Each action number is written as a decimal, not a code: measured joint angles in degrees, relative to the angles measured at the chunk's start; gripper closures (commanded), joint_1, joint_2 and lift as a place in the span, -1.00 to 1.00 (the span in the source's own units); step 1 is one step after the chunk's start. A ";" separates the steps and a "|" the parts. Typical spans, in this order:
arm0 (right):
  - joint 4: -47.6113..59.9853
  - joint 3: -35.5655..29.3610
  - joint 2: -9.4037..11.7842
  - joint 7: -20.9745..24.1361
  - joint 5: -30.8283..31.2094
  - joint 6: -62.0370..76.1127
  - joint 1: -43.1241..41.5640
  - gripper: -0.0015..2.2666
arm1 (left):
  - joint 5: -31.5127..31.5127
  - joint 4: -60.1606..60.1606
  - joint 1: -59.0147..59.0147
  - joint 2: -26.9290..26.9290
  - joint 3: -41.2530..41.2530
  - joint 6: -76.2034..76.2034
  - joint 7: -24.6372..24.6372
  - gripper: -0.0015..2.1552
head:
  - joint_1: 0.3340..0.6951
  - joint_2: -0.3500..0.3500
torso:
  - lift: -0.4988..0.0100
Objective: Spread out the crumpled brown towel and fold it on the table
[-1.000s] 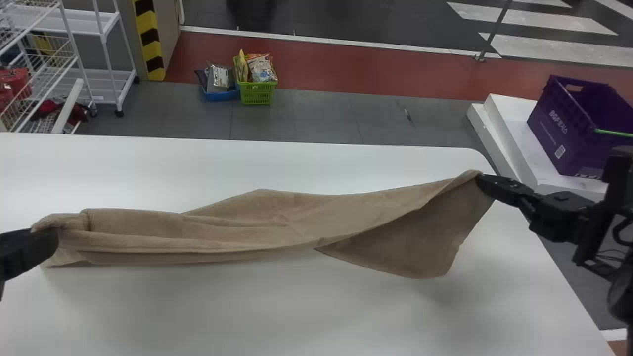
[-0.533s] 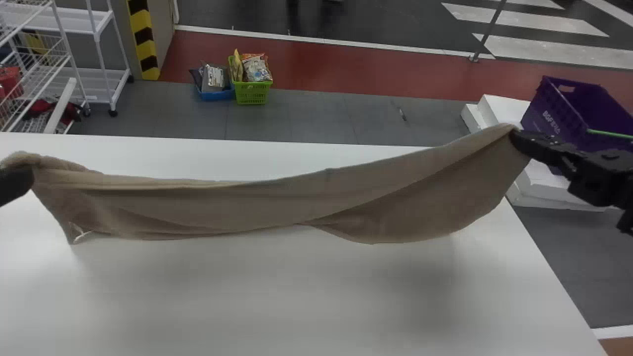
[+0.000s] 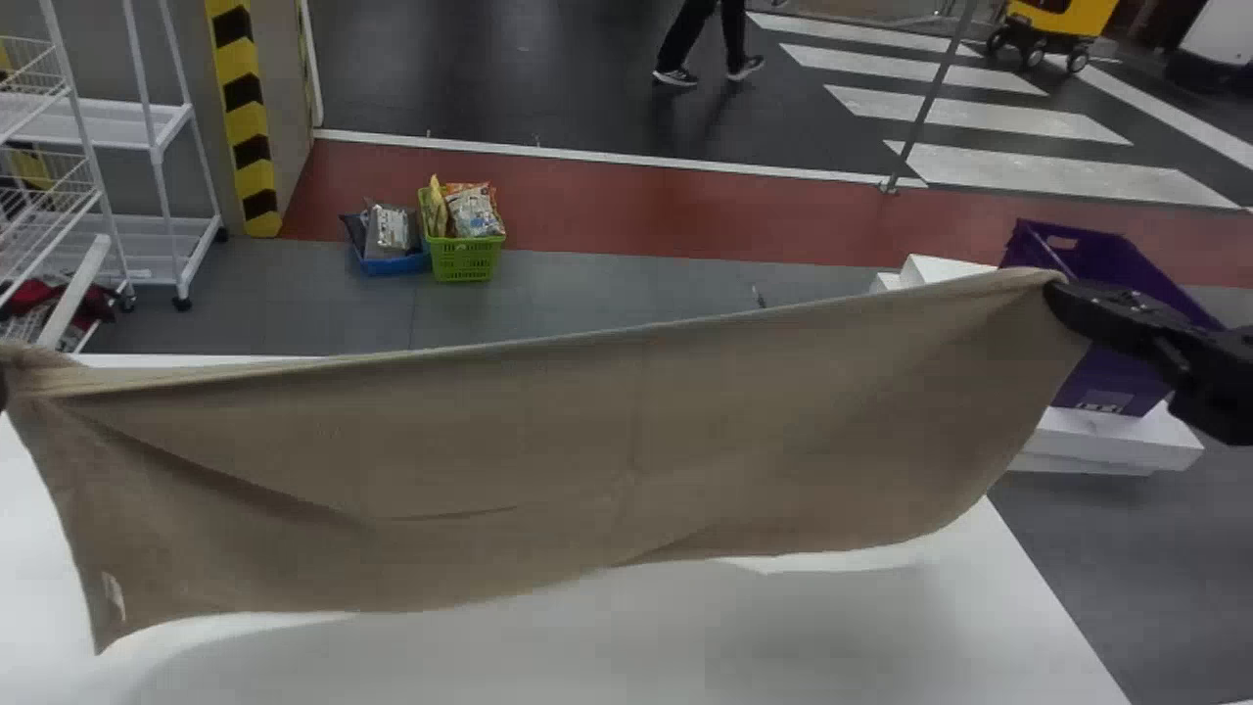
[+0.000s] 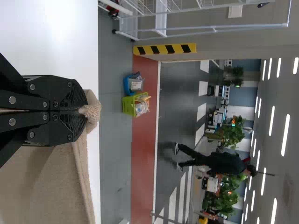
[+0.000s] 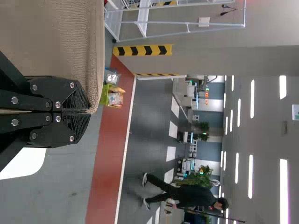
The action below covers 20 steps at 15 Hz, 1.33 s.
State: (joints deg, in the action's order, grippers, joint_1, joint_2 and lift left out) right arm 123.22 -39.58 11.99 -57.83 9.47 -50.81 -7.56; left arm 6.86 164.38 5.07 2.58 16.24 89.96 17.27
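Note:
The brown towel (image 3: 548, 450) hangs stretched wide above the white table, its upper edge nearly straight and rising to the right. At the head view's left edge, my left gripper (image 3: 3, 384) holds one upper corner. My right gripper (image 3: 1057, 294) holds the other upper corner, out past the table's right edge. In the left wrist view the left gripper (image 4: 84, 111) is shut on a bunched bit of towel (image 4: 51, 182). The right wrist view has the right gripper (image 5: 88, 112) shut on the towel's edge (image 5: 88, 51). A small white label is by the towel's lower left corner.
The white table (image 3: 548, 656) lies below the towel. Beyond its right side, a purple crate (image 3: 1116, 382) stands on white blocks (image 3: 1106, 441). Past the far edge are a green basket (image 3: 465, 257), a blue basket (image 3: 394, 262) and a white wire rack (image 3: 157, 137).
Both grippers have lifted and moved apart, raising the towel off the table. It now hangs open more broadly, with its folds smoothed. The head view has tilted upward.

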 measured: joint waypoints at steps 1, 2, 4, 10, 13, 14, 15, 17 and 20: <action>-1.69 1.18 0.11 0.83 0.74 0.52 -0.65 0.49 | -0.24 -1.73 -1.60 0.00 -0.33 0.00 -0.32 0.12 | 0.36 -0.71 | 0.46; -3.57 2.68 0.13 2.10 1.58 1.24 -1.54 0.49 | -0.53 -4.16 -3.24 0.01 -0.85 0.00 -0.63 0.12 | 0.35 -0.69 | 0.46; -7.28 5.37 0.14 4.70 2.97 3.15 -3.63 0.49 | -1.22 -9.39 -6.67 0.04 -2.01 0.00 -0.76 0.12 | 0.33 -0.66 | 0.46; -13.17 9.53 0.12 12.29 3.58 8.78 -8.73 0.49 | -1.68 -19.49 -16.27 0.18 -2.79 0.00 -0.58 0.12 | 0.00 -0.59 | 0.46; -13.70 8.76 -0.01 12.26 2.40 9.01 -9.24 0.49 | -1.17 -19.26 -16.68 0.27 -1.54 0.00 0.53 0.12 | -0.11 -0.58 | 0.46; -12.89 8.16 -0.10 11.39 1.61 9.01 -7.81 0.49 | -0.66 -17.53 -14.92 0.30 -0.69 0.00 1.23 0.12 | -0.06 -0.58 | 0.46; -11.32 7.19 -0.21 10.03 0.46 9.18 -5.20 0.49 | -0.17 -14.70 -11.79 0.35 0.32 0.00 2.09 0.12 | 0.01 -0.58 | 0.46; -7.55 5.29 -0.93 8.12 -2.26 12.92 2.99 0.49 | 0.46 -8.53 -2.56 0.34 2.30 0.00 4.32 0.12 | 0.55 -0.60 | 0.46; -3.57 3.28 -3.95 4.12 -5.24 22.53 14.77 0.49 | 0.80 -4.25 11.00 -0.09 4.16 0.00 5.90 0.12 | 1.00 -0.59 | 0.46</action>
State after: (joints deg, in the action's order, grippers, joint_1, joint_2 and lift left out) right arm 119.65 -36.30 8.05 -53.71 4.23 -28.28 7.21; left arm 7.67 160.13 16.07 2.48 20.40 89.96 23.17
